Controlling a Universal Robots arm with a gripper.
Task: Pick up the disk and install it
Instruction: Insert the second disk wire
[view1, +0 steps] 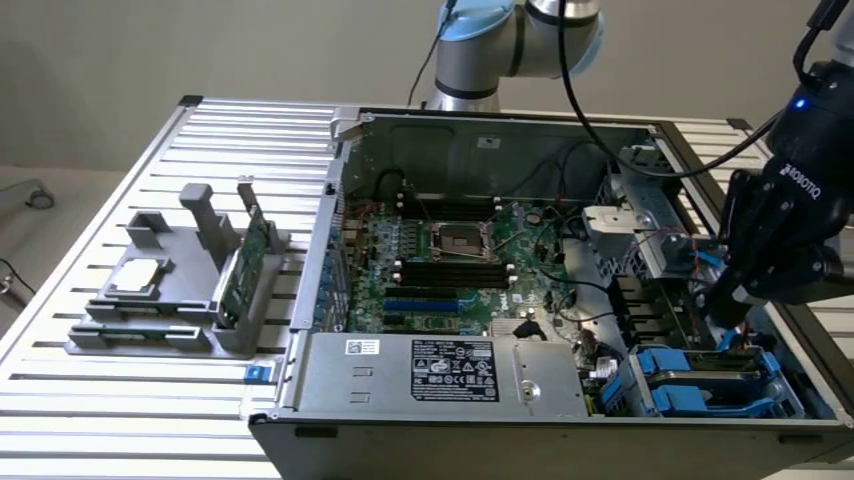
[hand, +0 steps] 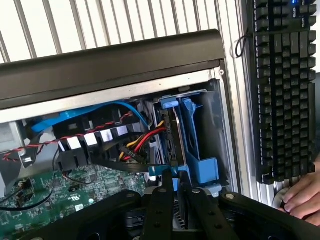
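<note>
Gripping disk (hand: 172, 145) edge, fingers (hand: 161, 200) tight beside bay wall (hand: 216, 120)

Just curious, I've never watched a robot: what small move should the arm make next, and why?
Probably ease the disk slightly deeper: the gripper pinches its blue carrier, which stands edge-on in the drive bay and seems not fully seated.

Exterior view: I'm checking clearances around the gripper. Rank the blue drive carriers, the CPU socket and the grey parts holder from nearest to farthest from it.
From the gripper:
1. Blue drive carriers, just below it, in the case's corner at the exterior view's right.
2. CPU socket, mid-motherboard.
3. Grey parts holder, outside the case, at the exterior view's left.
</note>
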